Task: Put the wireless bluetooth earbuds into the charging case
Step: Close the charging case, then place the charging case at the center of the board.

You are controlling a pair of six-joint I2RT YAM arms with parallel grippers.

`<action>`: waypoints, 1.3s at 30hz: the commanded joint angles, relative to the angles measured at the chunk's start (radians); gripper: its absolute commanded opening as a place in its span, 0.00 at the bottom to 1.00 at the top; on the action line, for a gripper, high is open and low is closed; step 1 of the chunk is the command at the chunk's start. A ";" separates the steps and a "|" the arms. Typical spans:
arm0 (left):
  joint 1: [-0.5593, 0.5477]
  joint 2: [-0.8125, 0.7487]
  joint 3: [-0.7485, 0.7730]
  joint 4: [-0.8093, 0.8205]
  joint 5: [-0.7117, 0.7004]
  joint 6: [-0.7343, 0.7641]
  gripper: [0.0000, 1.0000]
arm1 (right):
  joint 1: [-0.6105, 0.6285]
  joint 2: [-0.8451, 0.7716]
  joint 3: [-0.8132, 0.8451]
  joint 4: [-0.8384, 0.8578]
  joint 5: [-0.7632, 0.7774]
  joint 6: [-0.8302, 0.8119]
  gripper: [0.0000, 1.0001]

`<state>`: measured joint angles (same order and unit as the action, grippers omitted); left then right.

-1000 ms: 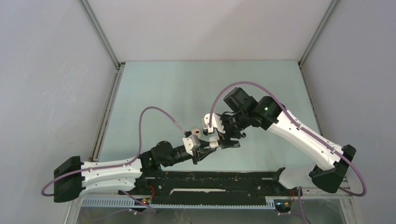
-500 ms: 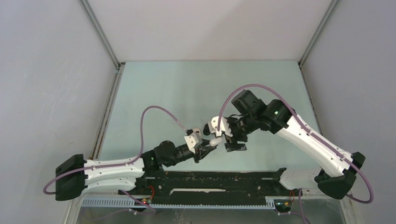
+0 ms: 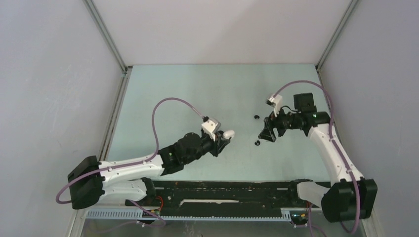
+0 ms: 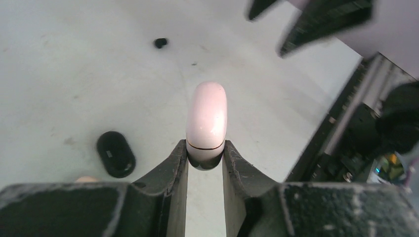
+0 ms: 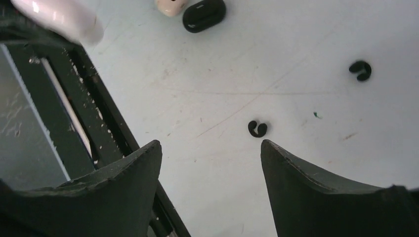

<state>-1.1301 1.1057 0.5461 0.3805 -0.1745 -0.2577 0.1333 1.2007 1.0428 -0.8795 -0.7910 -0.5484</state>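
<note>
Left gripper (image 4: 205, 148): clamped on the lower end of the white case, holding it off the table.
White case (image 4: 206, 116): closed, with a thin seam just above the fingertips. It sticks out forward past the fingers, rounded end away from the wrist.
Right gripper (image 5: 211, 148): fingers wide apart with nothing between them, hanging above the table (image 5: 296, 39).
Near earbud (image 5: 257, 129): black and curled, lying on the bare table just ahead of the right gripper's gap but off to one side of its middle. It touches neither finger.
Far earbud (image 5: 360, 70): black, on the table, well apart from the near one and off to the side of the right gripper.
Both earbuds: outside any case.
Black case (image 4: 116, 154): closed and flat on the table, below and to one side of the left gripper.
Peach piece (image 5: 170, 6): just beside the black case and cut off by the frame edge. I cannot tell what it is.
Rail (image 5: 74, 113): dark strip along the table's near edge, beside the right gripper's view.
Arms: well apart in the top view, each on its own side, with the earbuds between the two grippers.
</note>
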 commanded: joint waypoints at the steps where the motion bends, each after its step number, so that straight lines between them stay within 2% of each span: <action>1: 0.115 0.041 0.090 -0.178 -0.005 -0.161 0.00 | -0.043 -0.155 -0.155 0.310 -0.044 0.214 0.76; 5: 0.222 0.072 0.143 -0.256 0.073 -0.198 0.00 | -0.042 -0.216 -0.263 0.423 -0.047 0.278 0.76; 10: 0.412 0.180 0.213 -0.314 0.240 -0.284 0.01 | -0.043 -0.201 -0.250 0.429 -0.008 0.298 0.77; 13: 0.475 0.271 0.277 -0.367 0.315 -0.335 0.02 | -0.035 -0.180 -0.243 0.413 -0.040 0.282 0.77; 19: 0.524 0.400 0.334 -0.351 0.415 -0.401 0.06 | 0.008 -0.168 -0.240 0.395 -0.042 0.239 0.76; 26: 0.577 0.524 0.323 -0.232 0.514 -0.527 0.13 | 0.062 -0.156 -0.239 0.399 -0.002 0.221 0.76; 34: 0.621 0.607 0.320 -0.178 0.553 -0.599 0.24 | 0.096 -0.140 -0.239 0.403 0.029 0.206 0.76; 39: 0.646 0.662 0.334 -0.180 0.582 -0.630 0.26 | 0.113 -0.129 -0.239 0.405 0.038 0.203 0.76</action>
<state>-0.5045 1.7321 0.8528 0.1600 0.3553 -0.8406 0.2325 1.0630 0.7822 -0.5064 -0.7681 -0.3267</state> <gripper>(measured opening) 0.286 0.761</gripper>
